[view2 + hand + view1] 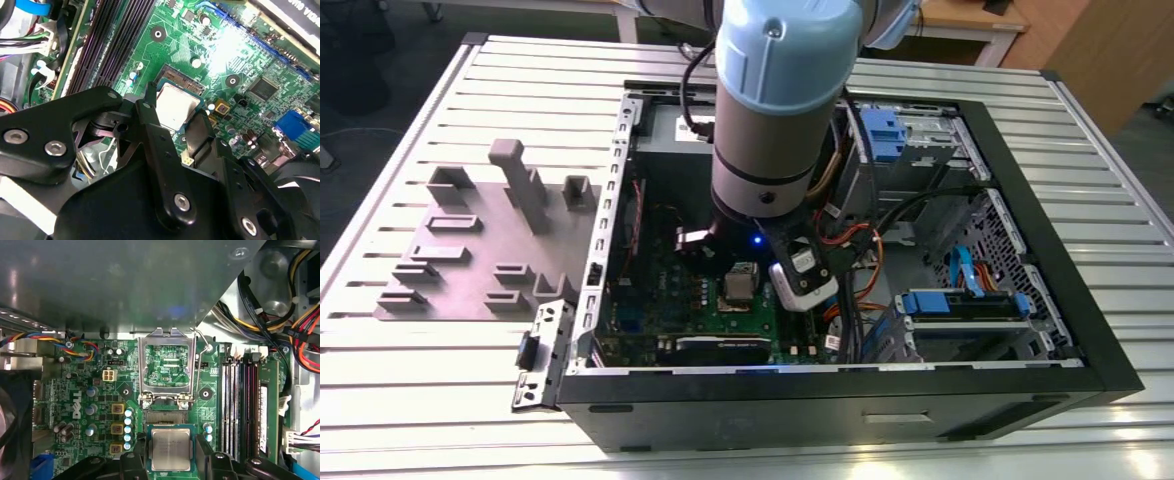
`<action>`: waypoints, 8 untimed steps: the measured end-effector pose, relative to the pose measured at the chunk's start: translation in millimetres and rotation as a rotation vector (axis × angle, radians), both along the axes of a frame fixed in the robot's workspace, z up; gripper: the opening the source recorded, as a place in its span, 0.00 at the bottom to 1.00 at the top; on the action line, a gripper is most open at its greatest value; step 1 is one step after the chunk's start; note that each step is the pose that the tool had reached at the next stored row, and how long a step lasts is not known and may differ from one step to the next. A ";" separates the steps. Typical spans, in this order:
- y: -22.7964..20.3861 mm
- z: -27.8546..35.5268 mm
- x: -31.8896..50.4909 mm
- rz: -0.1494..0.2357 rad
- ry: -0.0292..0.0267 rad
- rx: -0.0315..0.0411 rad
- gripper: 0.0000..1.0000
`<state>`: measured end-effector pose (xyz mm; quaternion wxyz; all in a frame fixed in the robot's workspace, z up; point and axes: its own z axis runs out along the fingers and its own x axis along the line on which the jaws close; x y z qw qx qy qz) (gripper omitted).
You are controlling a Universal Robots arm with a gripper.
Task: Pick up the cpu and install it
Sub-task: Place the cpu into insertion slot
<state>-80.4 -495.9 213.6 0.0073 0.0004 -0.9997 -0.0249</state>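
A silver slatted metal table (440, 410) carried an open black desktop computer case (854, 415); beside it, toward the exterior view's left, lay a flat grey plastic plate with upright blocks (474, 255).

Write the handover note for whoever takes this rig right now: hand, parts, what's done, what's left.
Grip: the hand is shut on two opposite edges of the silvery-grey square cpu chip, as seen in both wrist views.
Place: the chip is over the green motherboard inside the open black computer case, at the socket. A strip of socket contacts shows past the chip's edge.
Frame: the silver rectangular socket frame is swung open.
Done: chip picked up and at the socket.
Left: it does not look seated yet, the hand has not let go, and the frame is not closed.
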 end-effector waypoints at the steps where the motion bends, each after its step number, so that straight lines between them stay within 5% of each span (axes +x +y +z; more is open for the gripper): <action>1: 0.0 -0.1 0.0 0.000 0.0000 0.0001 0.47; 8: 0.0 -10.8 -1.7 0.000 -0.0001 0.0002 0.47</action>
